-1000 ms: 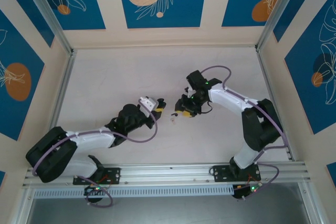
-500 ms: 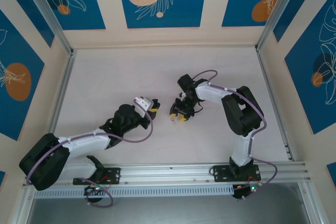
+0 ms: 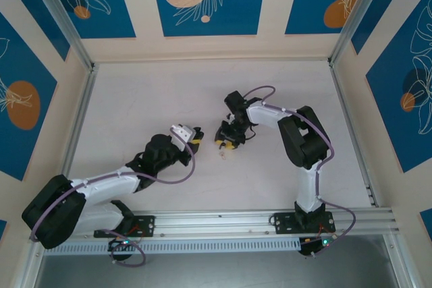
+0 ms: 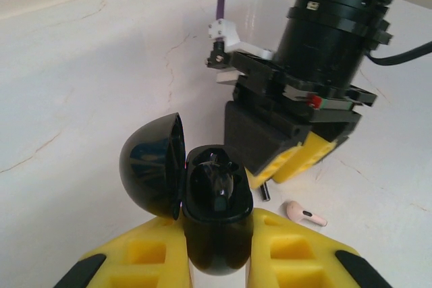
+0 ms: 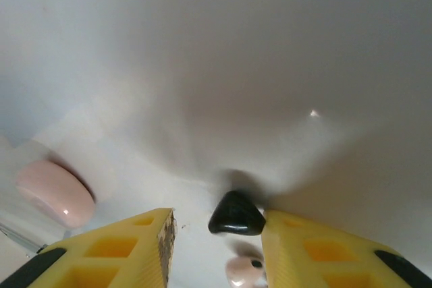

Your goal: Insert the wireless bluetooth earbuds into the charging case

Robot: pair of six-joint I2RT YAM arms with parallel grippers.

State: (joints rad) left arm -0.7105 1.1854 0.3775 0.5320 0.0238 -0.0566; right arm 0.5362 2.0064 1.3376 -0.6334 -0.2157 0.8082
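Currently one black earbud [image 5: 236, 214] lies on the table [image 5: 202, 65] between your right gripper's [image 5: 217, 226] part-open fingers, perhaps brushing one finger but not pinched. Your left gripper [image 4: 219, 251] is closed tight on the charging case [image 4: 217, 193], lid open, just beside.

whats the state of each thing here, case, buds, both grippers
charging case: lid flipped open, clamped in the left gripper
left gripper: shut on the charging case
right gripper: open, lowered to the table, straddling the black earbud
black earbud: on the table, against one finger, gap to the other, not gripped
pale pink piece: lying loose on the table beside the right gripper
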